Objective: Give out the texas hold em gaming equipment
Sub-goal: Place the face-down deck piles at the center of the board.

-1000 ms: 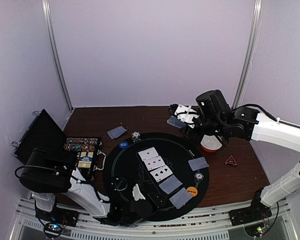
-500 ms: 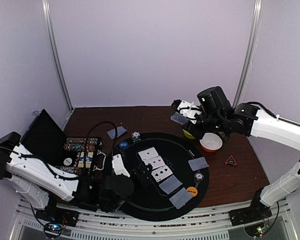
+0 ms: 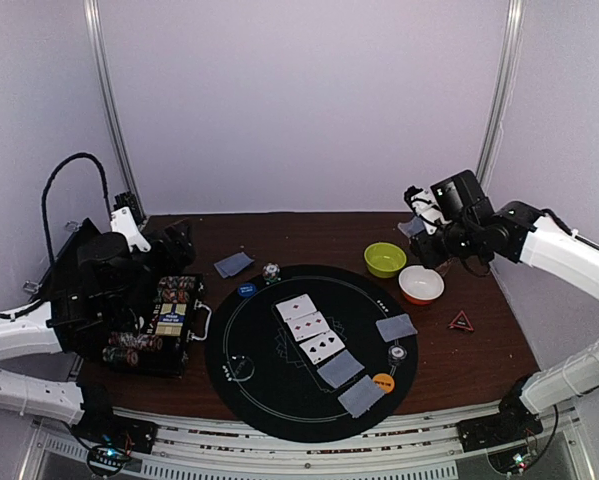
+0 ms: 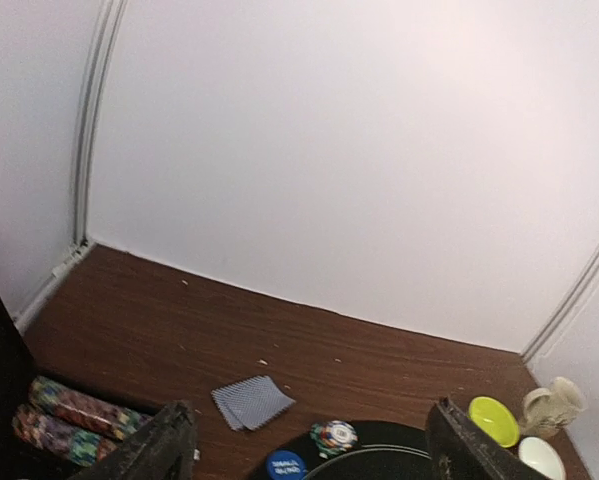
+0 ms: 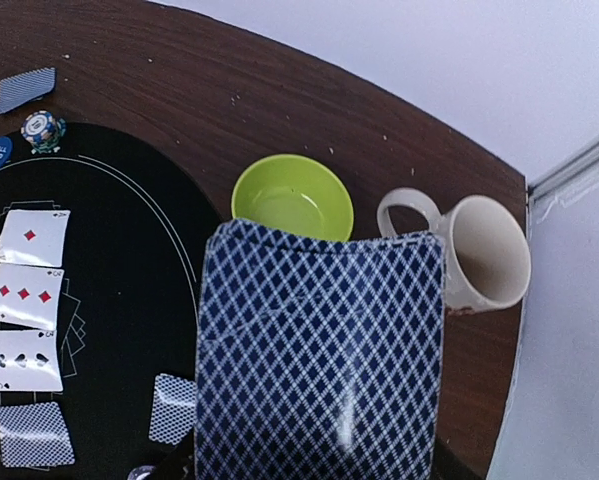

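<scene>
Cards and markers being shown on the round mat (image 3: 229,330)
Three face-up cards (image 3: 309,325) are being displayed diagonally at the mat's centre, three face-down cards (image 3: 340,369) toward its near-right edge by an orange disc (image 3: 383,381); a blue disc (image 3: 246,290) is being shown at its far-left edge, a red triangle (image 3: 461,321) beyond its right edge, and a card stack (image 5: 319,350) is being held aloft.

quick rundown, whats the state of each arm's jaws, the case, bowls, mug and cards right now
left gripper, jaws open, empty
right gripper, jaws shut on card deck
chip case, open
green bowl, upright, empty
white-orange bowl, upright, empty
mug, upright, looks empty
three pip cards, face up on mat
other mat cards, face down
</scene>
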Robot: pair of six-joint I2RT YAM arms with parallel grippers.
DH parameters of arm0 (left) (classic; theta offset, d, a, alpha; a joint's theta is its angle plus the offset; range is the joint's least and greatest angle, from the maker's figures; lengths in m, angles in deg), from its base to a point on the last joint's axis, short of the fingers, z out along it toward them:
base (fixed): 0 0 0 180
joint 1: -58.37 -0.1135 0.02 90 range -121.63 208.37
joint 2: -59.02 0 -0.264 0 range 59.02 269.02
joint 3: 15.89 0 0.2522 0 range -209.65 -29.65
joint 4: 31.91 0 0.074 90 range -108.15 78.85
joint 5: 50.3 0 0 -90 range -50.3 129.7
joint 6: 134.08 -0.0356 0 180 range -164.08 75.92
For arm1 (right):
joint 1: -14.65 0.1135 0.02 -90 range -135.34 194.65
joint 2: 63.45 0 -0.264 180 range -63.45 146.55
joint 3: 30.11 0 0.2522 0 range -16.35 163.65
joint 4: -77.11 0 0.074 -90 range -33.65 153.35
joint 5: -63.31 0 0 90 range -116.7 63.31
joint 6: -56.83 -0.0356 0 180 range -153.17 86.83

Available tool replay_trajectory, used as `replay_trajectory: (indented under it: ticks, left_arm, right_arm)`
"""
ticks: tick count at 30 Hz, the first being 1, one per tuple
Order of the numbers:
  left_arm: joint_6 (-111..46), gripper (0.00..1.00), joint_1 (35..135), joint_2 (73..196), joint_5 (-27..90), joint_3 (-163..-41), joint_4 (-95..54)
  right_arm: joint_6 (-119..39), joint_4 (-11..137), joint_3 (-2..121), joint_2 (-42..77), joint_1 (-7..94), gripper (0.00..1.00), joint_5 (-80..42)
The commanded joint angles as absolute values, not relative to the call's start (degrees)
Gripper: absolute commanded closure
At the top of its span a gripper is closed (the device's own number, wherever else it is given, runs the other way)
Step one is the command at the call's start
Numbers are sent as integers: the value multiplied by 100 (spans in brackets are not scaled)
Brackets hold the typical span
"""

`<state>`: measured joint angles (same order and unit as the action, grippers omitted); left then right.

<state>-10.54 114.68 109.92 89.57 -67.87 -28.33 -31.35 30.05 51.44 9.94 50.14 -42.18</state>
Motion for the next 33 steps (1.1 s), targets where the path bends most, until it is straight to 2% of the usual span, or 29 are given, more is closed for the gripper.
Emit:
replay_trajectory:
  ticks: [1, 5, 13, 23, 33]
  left_arm:
    - [-2415, 10, 10635, 11020, 8036, -7229, -2502]
    - [-2650, 2, 9635, 11366, 7281, -7724, -2267]
    - [-2435, 2, 7906, 11872, 6047, -7762, -2606]
    - [-2774, 2, 7684, 12105, 5863, -7774, -2841]
    - [-2881, 2, 7584, 12059, 5903, -7720, -2888]
  right_arm:
    - [-4217, 2336, 4992, 888, 4904, 50, -4309]
    - [-4963, 1942, 4773, 836, 4876, 50, -4387]
    - [-5994, 1887, 3687, 545, 4876, 52, -3965]
    - [-6737, 2270, 2503, -32, 4876, 51, -3830]
    - [-7194, 2953, 1879, 350, 4876, 52, -3644]
